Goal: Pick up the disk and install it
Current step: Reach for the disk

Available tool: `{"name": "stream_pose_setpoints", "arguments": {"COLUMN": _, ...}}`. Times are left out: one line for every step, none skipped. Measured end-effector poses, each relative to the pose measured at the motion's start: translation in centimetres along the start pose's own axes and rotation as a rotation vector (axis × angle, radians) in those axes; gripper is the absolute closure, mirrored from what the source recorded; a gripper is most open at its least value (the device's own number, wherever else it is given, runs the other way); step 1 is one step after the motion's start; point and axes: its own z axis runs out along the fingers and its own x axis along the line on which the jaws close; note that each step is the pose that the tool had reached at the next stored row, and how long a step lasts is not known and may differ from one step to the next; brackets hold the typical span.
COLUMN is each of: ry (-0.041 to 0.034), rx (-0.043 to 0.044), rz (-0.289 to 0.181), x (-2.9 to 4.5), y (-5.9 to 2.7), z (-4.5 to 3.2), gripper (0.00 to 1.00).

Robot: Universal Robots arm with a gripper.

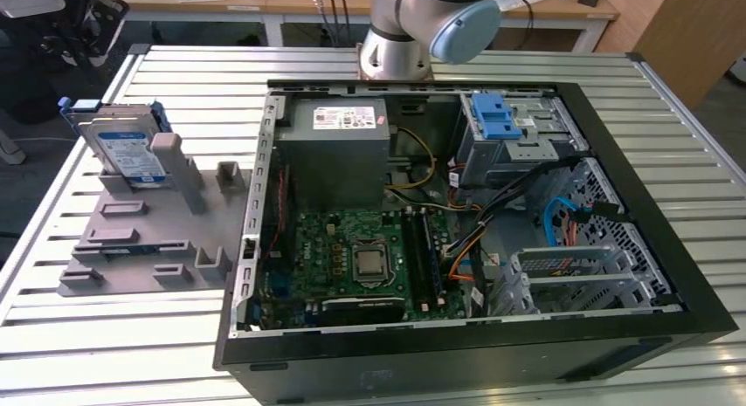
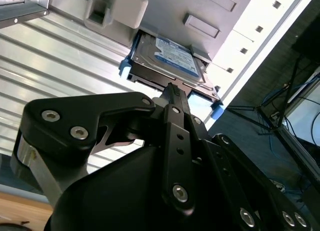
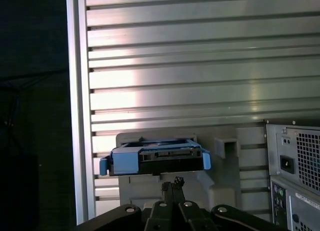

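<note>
While the tool (image 3: 173, 183) has its two black fingers pressed together at the tips with nothing pinched between them, we see it aimed at the disk (image 3: 157, 160). In the first wrist view a strip of the grey holder (image 3: 200, 183) lies between the tips and the disk's near edge, so the two are apart. In the second wrist view the closed tips line up with the middle of the disk's long side.

In the exterior view the disk stands on edge in that holder, leaning back slightly with its blue-and-white label facing out. The holder sits on the slatted metal counter (image 1: 175, 65), at the exterior view's left of the open computer case (image 1: 466, 354). The arm (image 1: 403, 30) rises from its base behind the case and passes out of the top of that view.
</note>
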Motion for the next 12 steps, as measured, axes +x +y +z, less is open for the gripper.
{"name": "stream_pose_setpoints", "arguments": {"ry": 0.0002, "rx": 0.0000, "rz": 0.000, "x": 0.21, "y": 0.00, "z": 0.03, "gripper": 0.89}}
{"name": "stream_pose_setpoints", "arguments": {"ry": 0.0004, "rx": 0.0000, "rz": 0.000, "x": 0.42, "y": 0.00, "z": 0.06, "gripper": 0.89}}
{"name": "stream_pose_setpoints", "arguments": {"ry": 0.0005, "rx": 0.0000, "rz": 0.000, "x": 0.61, "y": 0.00, "z": 0.09, "gripper": 0.89}}
{"name": "stream_pose_setpoints", "arguments": {"ry": 0.0007, "rx": 0.0000, "rz": 0.000, "x": 0.81, "y": 0.00, "z": 0.12, "gripper": 0.89}}
{"name": "stream_pose_setpoints", "arguments": {"ry": 0.0009, "rx": 0.0000, "rz": 0.000, "x": 1.00, "y": 0.01, "z": 0.15, "gripper": 0.89}}
{"name": "stream_pose_setpoints", "arguments": {"ry": 0.0011, "rx": 0.0000, "rz": 0.000, "x": 1.19, "y": 0.02, "z": 0.18, "gripper": 0.89}}
{"name": "stream_pose_setpoints", "arguments": {"ry": 0.0013, "rx": 0.0000, "rz": 0.000, "x": 1.38, "y": 0.03, "z": 0.21, "gripper": 0.89}}
{"name": "stream_pose_setpoints", "arguments": {"ry": 0.0015, "rx": 0.0001, "rz": 0.000, "x": 1.56, "y": 0.05, "z": 0.24, "gripper": 0.89}}
{"name": "stream_pose_setpoints", "arguments": {"ry": 0.0017, "rx": 0.0001, "rz": 0.000, "x": 1.75, "y": 0.07, "z": 0.26, "gripper": 0.89}}
{"name": "stream_pose_setpoints", "arguments": {"ry": 0.0019, "rx": 0.0002, "rz": 0.000, "x": 1.95, "y": 0.08, "z": 0.29, "gripper": 0.89}}
{"name": "stream_pose_setpoints", "arguments": {"ry": 0.0021, "rx": 0.0001, "rz": 0.000, "x": 2.15, "y": 0.10, "z": 0.31, "gripper": 0.89}}
{"name": "stream_pose_setpoints", "arguments": {"ry": 0.0023, "rx": 0.0001, "rz": 0.000, "x": 2.32, "y": 0.12, "z": 0.34, "gripper": 0.89}}
